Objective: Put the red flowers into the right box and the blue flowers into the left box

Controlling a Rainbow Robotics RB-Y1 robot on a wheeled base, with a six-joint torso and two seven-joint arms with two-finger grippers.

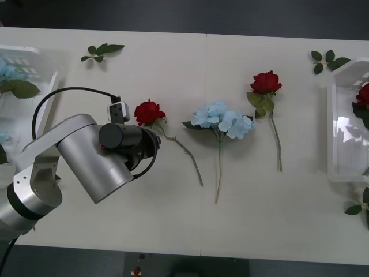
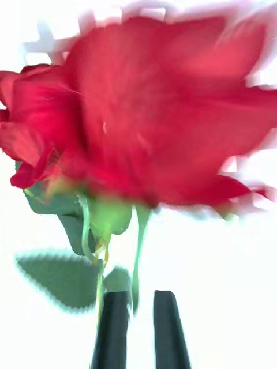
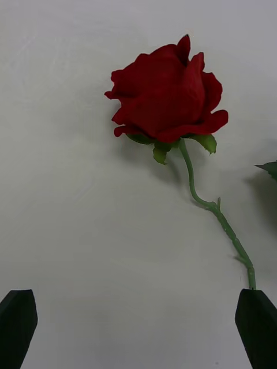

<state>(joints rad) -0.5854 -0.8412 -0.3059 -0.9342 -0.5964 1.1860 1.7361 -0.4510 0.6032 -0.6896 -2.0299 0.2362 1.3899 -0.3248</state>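
Far left, the left box sits at the table's 9 o'clock edge with blue flowers and a big green leaf already inside. The left arm reaches in from 8 o'clock; the left gripper is spread wide, holding nothing, poised over a red rose lying flat on the table – in the left wrist view its bloom is clear ahead, the stem running down to touch one black fingertip. A leaf sprig lies at 11 o'clock. Centre: a blue flower cluster, stem pointing to 6 o'clock, then another red rose just beside it. Leaf sprig at 1 o'clock. Far right, the right box holds a red rose. The right gripper has its black fingers nearly together with a rose stem between them – bloom blurred, grip uncertain. White table, seam down the middle, dark floor beyond.
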